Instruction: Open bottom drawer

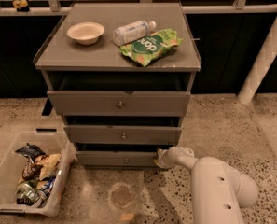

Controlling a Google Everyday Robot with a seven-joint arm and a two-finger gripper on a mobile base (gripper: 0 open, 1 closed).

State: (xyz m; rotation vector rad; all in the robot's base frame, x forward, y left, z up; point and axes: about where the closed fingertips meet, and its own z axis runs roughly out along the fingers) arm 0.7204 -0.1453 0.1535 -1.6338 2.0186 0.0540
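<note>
cream-white arm (217, 185), fat rounded links, two dark holes; pale jaws at bottom drawer (114, 158) right corner.

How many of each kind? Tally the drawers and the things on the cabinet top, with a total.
Drawers: 3 (top drawer, middle drawer, bottom drawer)
Bowl: 1
Bottle: 1
Snack bag: 1
Total: 6
Gripper: at the bottom drawer's right end.
</note>
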